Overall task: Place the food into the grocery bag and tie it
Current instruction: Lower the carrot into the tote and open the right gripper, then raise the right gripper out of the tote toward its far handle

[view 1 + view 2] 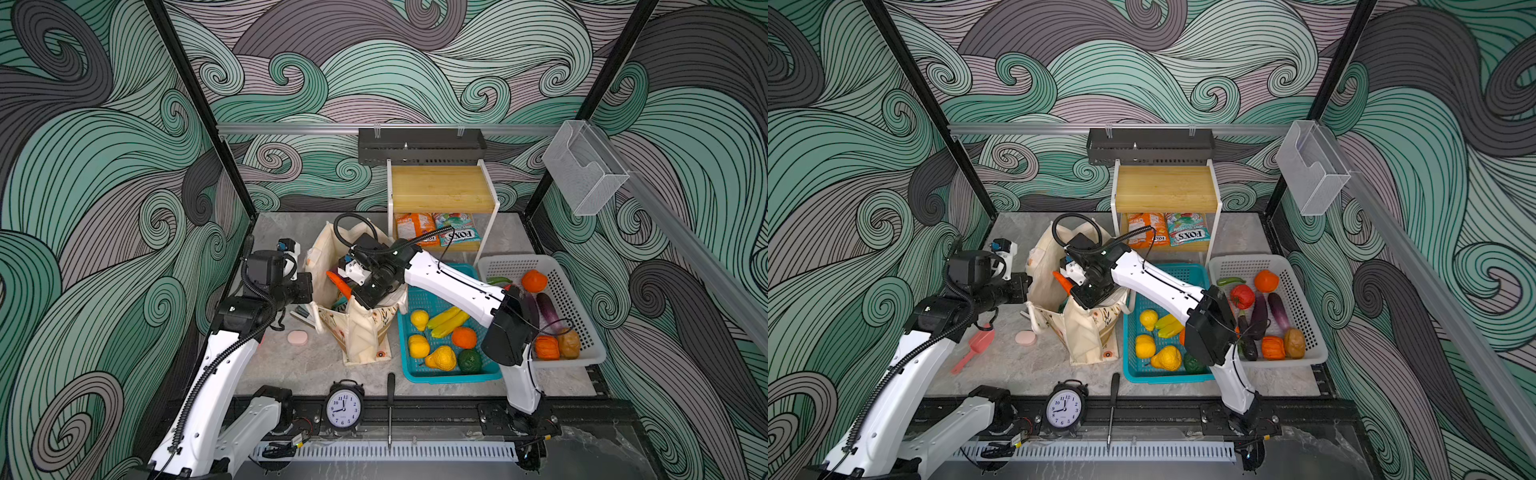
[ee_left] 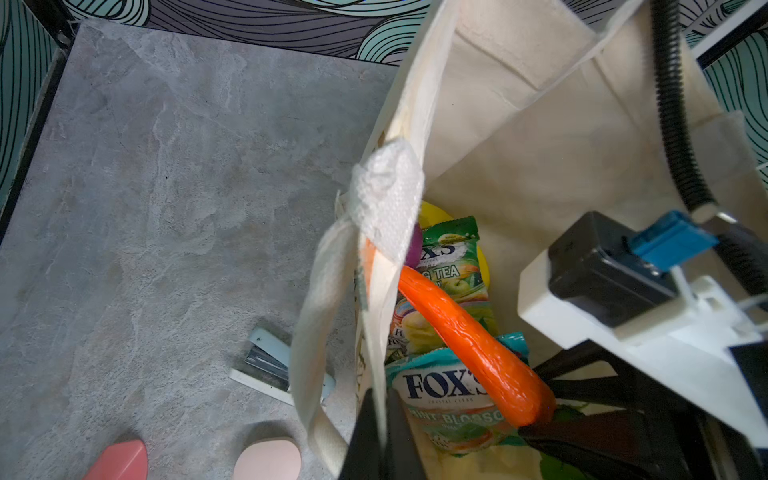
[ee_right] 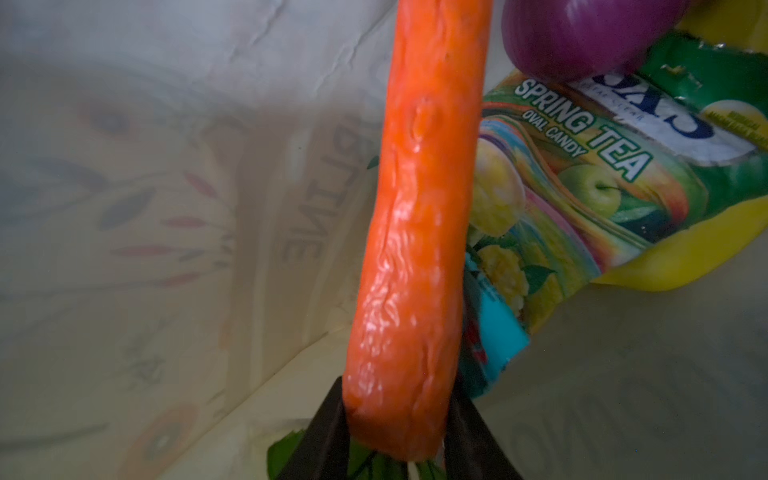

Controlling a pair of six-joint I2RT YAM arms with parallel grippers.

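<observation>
Carrot (image 3: 419,232): inside the bag (image 1: 365,336), slanted. Its thick end sits between the right gripper (image 3: 397,390) jaws, which touch it on both sides at a middling gap. Read as held, not let go. The tip points toward the onion (image 3: 582,37).

Under it lie the green packet (image 3: 582,174) and the teal packet (image 2: 444,399). Something yellow (image 3: 685,257) sits beneath the green one; cannot tell which fruit.

Left gripper (image 2: 380,432): jaws closed tight on the bag's rim, keeping the mouth open on the left arm's side.

Progress (judgement): packing is well under way, with several items in and the carrot ready for release.
- Next the carrot must be dropped and the right arm lifted clear.
- More fruit lies in the teal basket (image 1: 415,376) just beside the bag.
- Vegetables lie in the white basket (image 1: 575,361), and two packets sit under the shelf (image 1: 444,187).
- Cannot tell how many of these are meant to go in.
- The handle (image 2: 316,311) hangs loose; tying is not begun.

Views:
- Both top views give the baskets, shelf and arms, but of the bag's contents little beyond the carrot's orange.
- The left wrist view best shows the rim pinch, both packets together, and a stapler (image 2: 270,365) on the table beside the bag.
- The right wrist view alone shows jaw contact on the carrot and the onion plainly; the left wrist view catches only a purple sliver.
</observation>
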